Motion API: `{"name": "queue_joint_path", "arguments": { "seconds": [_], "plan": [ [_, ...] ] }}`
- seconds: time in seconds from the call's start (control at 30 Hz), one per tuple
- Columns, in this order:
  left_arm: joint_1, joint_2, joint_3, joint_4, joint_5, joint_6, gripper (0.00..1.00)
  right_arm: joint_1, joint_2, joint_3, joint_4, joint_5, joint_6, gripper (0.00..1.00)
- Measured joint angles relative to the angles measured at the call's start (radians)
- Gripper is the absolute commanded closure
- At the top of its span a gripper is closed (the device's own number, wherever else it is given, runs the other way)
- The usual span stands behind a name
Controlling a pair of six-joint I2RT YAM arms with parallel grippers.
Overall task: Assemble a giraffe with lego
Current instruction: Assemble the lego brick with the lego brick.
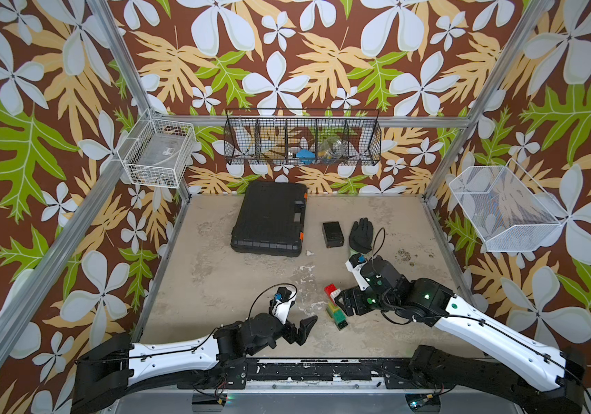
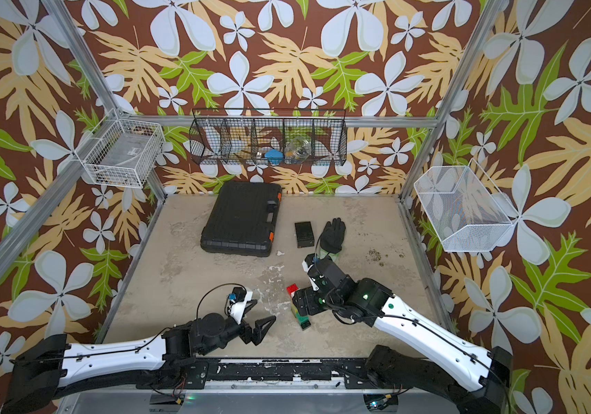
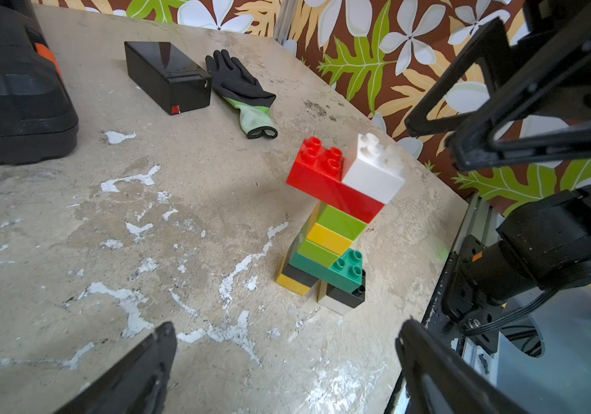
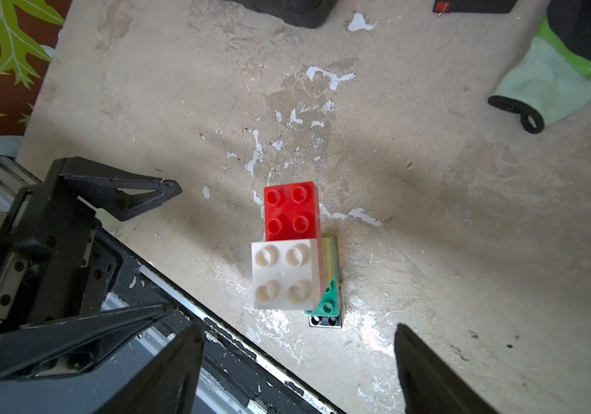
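Observation:
The giraffe (image 3: 333, 229) stands upright near the table's front edge, right of centre: yellow-black and white-black legs, a dark green body, a lime-and-yellow neck and a red-and-white head. It shows in both top views (image 1: 334, 310) (image 2: 298, 312). My right gripper (image 4: 298, 324) hovers just above and behind the giraffe (image 4: 292, 247), open, with nothing between its fingers. My left gripper (image 3: 288, 324) is low over the table to the giraffe's left, a hand's width away. It is wide open and empty, as a top view (image 1: 299, 315) also shows.
A large black tool case (image 1: 268, 218) lies at the back. A small black box (image 1: 333, 234) and a black-and-green glove (image 1: 361, 236) lie behind the giraffe. Wire baskets (image 1: 303, 143) hang on the walls. The black front rail (image 1: 322, 372) runs in front of both grippers.

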Motion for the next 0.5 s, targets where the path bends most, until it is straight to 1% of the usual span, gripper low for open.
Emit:
{"name": "queue_joint_path", "arguments": {
  "seconds": [0.2, 0.5],
  "plan": [
    [0.000, -0.034, -0.018, -0.026, -0.003, -0.005, 0.00, 0.050, 0.063, 0.001, 0.021, 0.024, -0.037, 0.20],
    [0.000, -0.057, -0.017, -0.061, -0.006, -0.005, 0.00, 0.055, 0.114, -0.001, 0.050, 0.068, -0.069, 0.26]
  ]
}}
